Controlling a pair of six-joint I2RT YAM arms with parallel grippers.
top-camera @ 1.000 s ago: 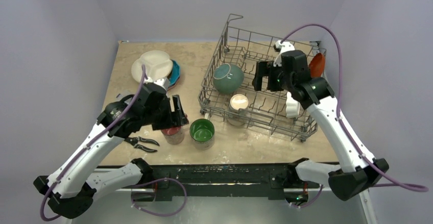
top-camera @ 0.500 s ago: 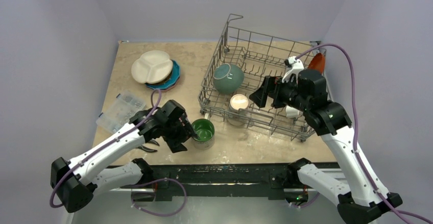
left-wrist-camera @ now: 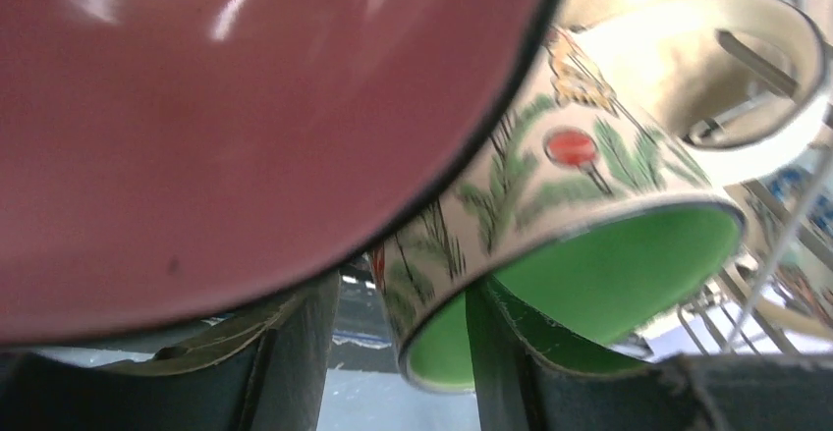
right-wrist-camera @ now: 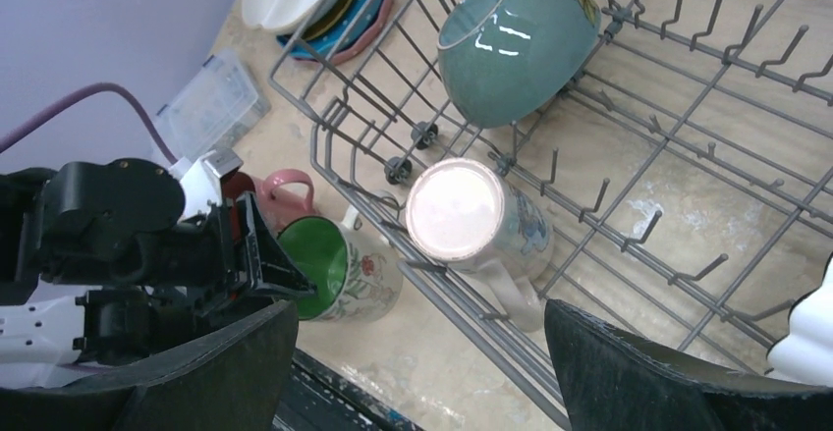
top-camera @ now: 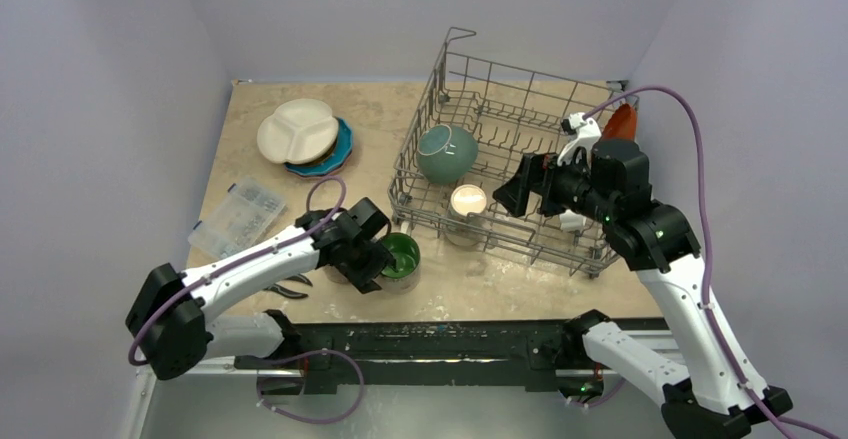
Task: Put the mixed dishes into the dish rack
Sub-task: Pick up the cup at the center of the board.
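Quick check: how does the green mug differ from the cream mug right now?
The green mug stands on the table, outside the dish rack; the cream mug sits inside it. The green mug is bright green inside, the cream mug pale on its base. The left tool straddles the green mug's wall, one finger inside; nothing touches the cream mug. Both are patterned, handled mugs, the green one mouth up, the cream one upside down.

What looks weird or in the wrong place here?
Two things are not dishes: a clear plastic box on the left, and black-handled pliers just in front of it, partly hidden. In the dish rack, the teal bowl lies tipped on its side rather than standing.
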